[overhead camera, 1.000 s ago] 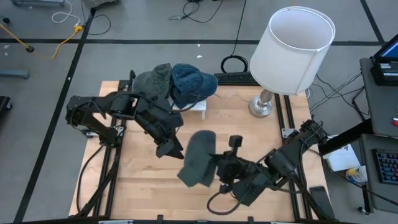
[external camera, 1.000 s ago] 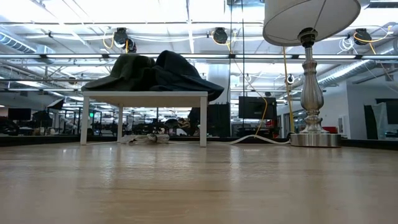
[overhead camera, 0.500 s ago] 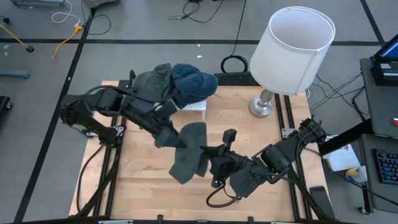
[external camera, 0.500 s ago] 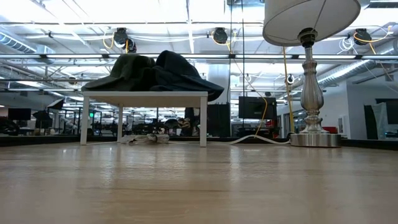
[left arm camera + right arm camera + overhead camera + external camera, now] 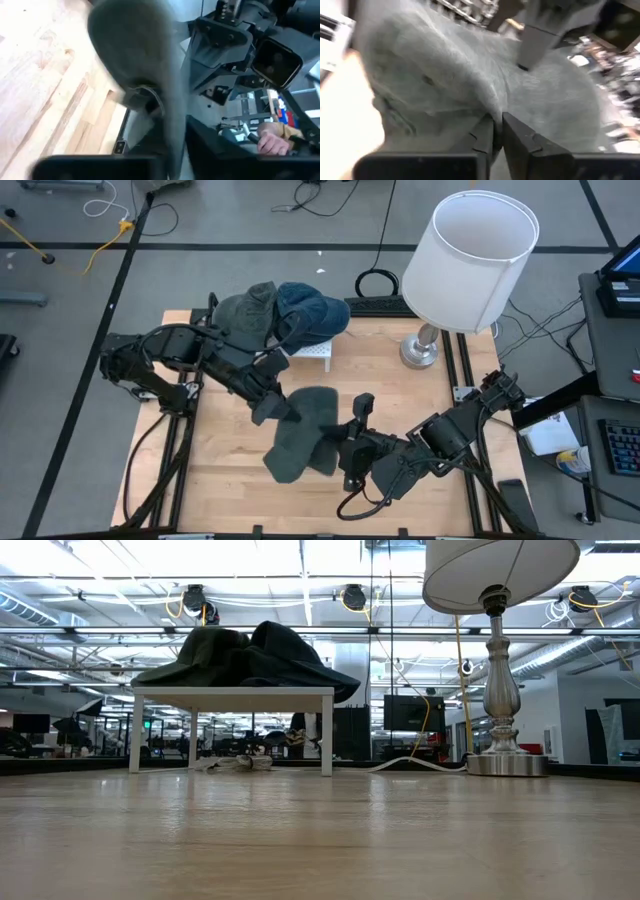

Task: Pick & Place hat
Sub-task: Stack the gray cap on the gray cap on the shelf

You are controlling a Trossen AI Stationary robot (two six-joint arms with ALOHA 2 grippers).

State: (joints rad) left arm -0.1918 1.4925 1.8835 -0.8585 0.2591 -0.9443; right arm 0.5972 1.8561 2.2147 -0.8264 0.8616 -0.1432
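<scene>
A dark grey hat (image 5: 300, 438) hangs above the middle of the table between my two grippers; the low view does not show it. My left gripper (image 5: 272, 408) is at its far left edge and shut on it. My right gripper (image 5: 340, 448) is at its right side, also shut on it. A green hat (image 5: 245, 315) and a blue hat (image 5: 312, 310) lie on a small white table (image 5: 318, 352) at the far edge, also seen in the low view (image 5: 232, 695). My left gripper has the hat's cloth (image 5: 170, 150) running down between its fingers; it comes at the hat's far left edge (image 5: 285, 405) from the table's left. The hat is clear of the table. My right gripper pinches a fold of the hat's cloth (image 5: 492, 112) between its two fingers (image 5: 482, 135), coming from the table's right. The hat spreads out beyond the fingers, lifted clear of the table.
A lamp with a white shade (image 5: 470, 255) stands on a silver base (image 5: 420, 350) at the far right. Bare wood (image 5: 230, 490) lies under the hat. Cables lie on the floor beyond the table.
My right gripper has carried the grey hat toward the table's left, still lifted. My left gripper has drawn its fingers together on the hat and now sits at its far left edge.
</scene>
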